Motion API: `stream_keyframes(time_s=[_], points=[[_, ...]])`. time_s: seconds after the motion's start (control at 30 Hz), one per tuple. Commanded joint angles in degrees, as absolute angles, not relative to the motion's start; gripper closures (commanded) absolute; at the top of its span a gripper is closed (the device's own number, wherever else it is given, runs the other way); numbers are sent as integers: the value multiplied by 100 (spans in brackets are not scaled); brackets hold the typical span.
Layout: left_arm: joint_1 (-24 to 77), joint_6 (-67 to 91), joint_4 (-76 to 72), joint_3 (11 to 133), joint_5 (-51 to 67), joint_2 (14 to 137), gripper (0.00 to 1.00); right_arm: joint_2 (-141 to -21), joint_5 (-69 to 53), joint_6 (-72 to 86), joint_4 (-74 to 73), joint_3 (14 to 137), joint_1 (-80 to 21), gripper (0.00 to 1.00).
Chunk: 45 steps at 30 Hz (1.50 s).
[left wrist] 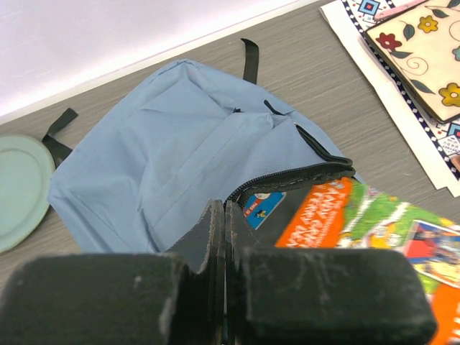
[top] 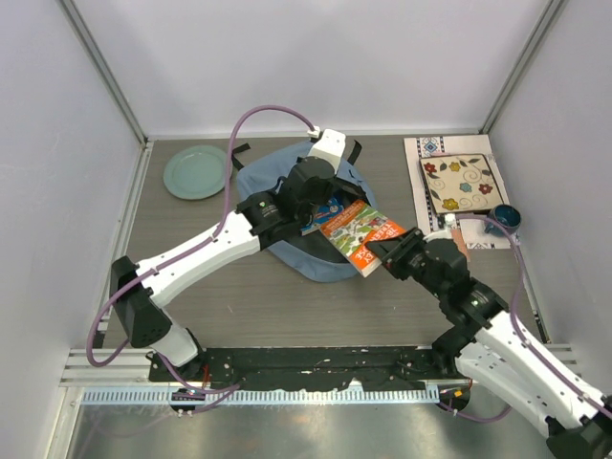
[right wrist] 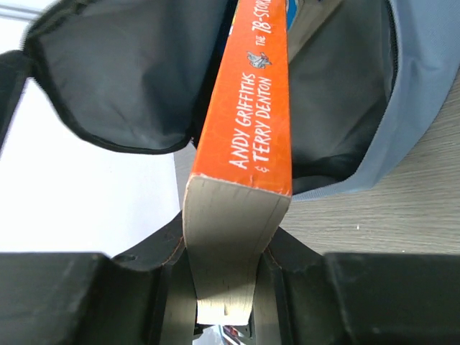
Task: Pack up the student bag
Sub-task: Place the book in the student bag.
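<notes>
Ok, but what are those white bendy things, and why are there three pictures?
Those are two robot arms bolted to a table. One picture looks down from above. The other two come from little cameras on each arm's wrist. The left hand pinches the open edge of the blue backpack, holding it open. The right hand grips an orange book by its end, and the book's far end pokes into the bag. Also on the table: a pale green plate and a flowery square on a patterned mat.

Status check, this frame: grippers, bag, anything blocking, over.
Left gripper shut on student bag rim, mouth held open. Right gripper shut on orange book, far end inside the mouth. Blue-covered item already inside; no obstruction seen.
</notes>
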<state>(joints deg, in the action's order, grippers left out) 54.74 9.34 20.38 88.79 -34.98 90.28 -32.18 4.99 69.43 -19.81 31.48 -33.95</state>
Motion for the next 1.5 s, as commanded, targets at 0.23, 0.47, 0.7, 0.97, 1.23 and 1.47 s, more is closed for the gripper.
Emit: stream_keyframes(time_s=[0.23, 0.47, 0.7, 0.97, 1.23, 1.47], points=[[5476, 1107, 1573, 9009, -3357, 8543, 100, -5123, -211, 7426, 1965, 3226, -3393, 99], [5476, 1099, 1538, 9009, -3252, 8499, 100, -5905, -176, 7620, 2645, 3111, -3375, 99], [5476, 1160, 1494, 8982, -3199, 8481, 100, -6485, -26, 7901, 2848, 2962, -3375, 99], [5476, 1107, 1459, 8983, -3226, 8499, 100, -6566, -133, 8094, 2646, 2848, -3419, 99], [5484, 1195, 1432, 8930, -3006, 8429, 100, -7311, -26, 8356, 3857, 2953, -3419, 99], [5493, 1266, 1555, 8921, -2743, 8332, 100, -8305, 455, 8394, 4851, 3480, -3428, 99]])
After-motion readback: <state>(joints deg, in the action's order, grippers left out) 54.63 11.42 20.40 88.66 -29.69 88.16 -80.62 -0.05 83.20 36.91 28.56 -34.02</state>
